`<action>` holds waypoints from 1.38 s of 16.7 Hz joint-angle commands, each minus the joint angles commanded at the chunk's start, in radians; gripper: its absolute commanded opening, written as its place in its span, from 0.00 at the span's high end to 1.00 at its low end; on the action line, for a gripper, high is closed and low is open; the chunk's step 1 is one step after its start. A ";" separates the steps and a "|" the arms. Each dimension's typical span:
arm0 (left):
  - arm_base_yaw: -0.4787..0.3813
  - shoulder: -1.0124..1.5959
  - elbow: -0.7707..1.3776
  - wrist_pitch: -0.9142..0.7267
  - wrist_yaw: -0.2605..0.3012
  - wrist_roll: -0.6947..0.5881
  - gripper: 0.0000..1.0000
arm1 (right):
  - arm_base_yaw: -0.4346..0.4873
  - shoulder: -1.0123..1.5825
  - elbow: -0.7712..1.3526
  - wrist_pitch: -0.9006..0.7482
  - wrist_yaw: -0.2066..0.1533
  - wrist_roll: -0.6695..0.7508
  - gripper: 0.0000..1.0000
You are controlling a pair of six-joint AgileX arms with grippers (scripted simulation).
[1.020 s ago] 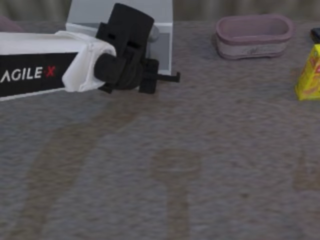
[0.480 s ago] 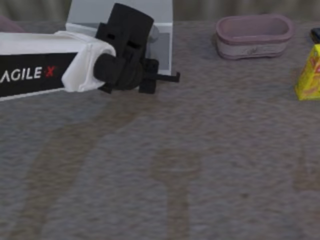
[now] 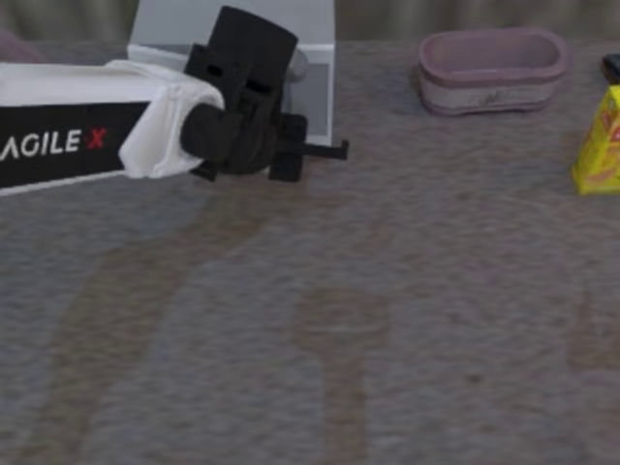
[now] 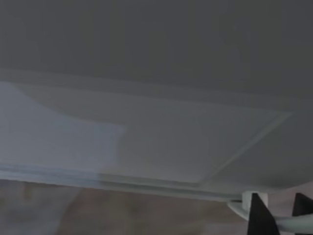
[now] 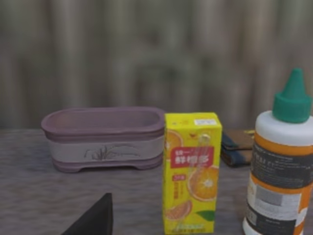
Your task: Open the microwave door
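Left gripper (image 3: 325,151) at microwave (image 3: 232,29) front, pinching microwave door (image 4: 146,147) handle (image 4: 254,208), looks like. Grasp step; next swing door outward.

Boxy white-grey microwave (image 3: 232,24) with grey translucent door window (image 4: 146,142), dusty-pink oval tub (image 5: 103,137) marked with a faint grass motif, yellow juice carton (image 5: 191,171) printed with oranges, white bottle (image 5: 279,171) capped green and banded orange, mottled grey-brown table (image 3: 387,310).

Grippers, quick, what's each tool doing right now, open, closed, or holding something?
Left tool: at the microwave's front; open or closed cannot be told.
Right tool: one dark tip visible; state cannot be told.
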 joint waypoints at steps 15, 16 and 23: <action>0.016 -0.036 -0.051 0.024 0.047 0.057 1.00 | 0.000 0.000 0.000 0.000 0.000 0.000 0.00; 0.016 -0.036 -0.051 0.024 0.047 0.057 1.00 | 0.000 0.000 0.000 0.000 0.000 0.000 0.00; 0.016 -0.036 -0.051 0.024 0.047 0.057 1.00 | 0.000 0.000 0.000 0.000 0.000 0.000 0.00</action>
